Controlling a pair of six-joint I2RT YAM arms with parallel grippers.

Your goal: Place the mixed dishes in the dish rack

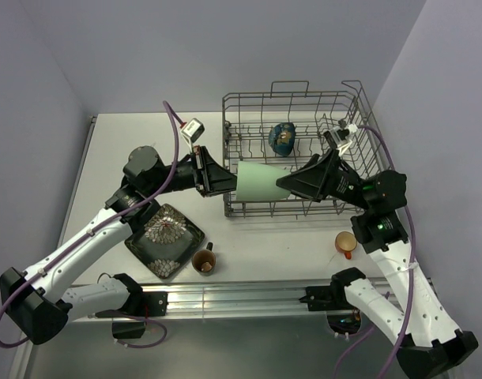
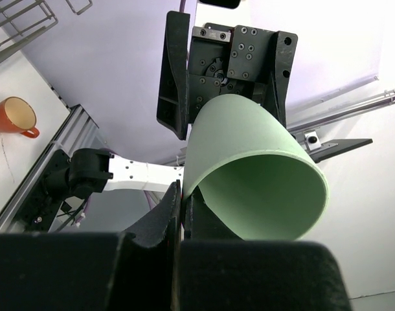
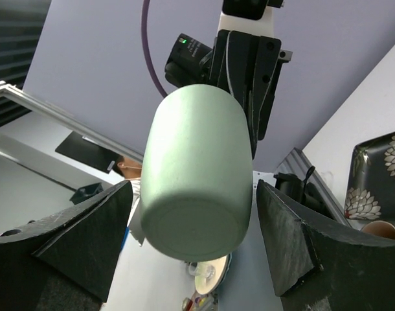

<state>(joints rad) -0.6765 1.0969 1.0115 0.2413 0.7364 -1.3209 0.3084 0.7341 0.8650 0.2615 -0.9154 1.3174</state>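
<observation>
My left gripper is shut on the rim of the pale green cup and holds it sideways in the air at the dish rack's front left corner. In the left wrist view the fingers pinch the cup's wall. My right gripper is open, its jaws on either side of the cup's base with a gap on each side. The dark bowl sits in the rack. The square plate, brown cup and orange cup stand on the table.
The rack's raised wire handles stand at its back and right side. The table's front rail runs between the two arm bases. Walls close in behind and on both sides.
</observation>
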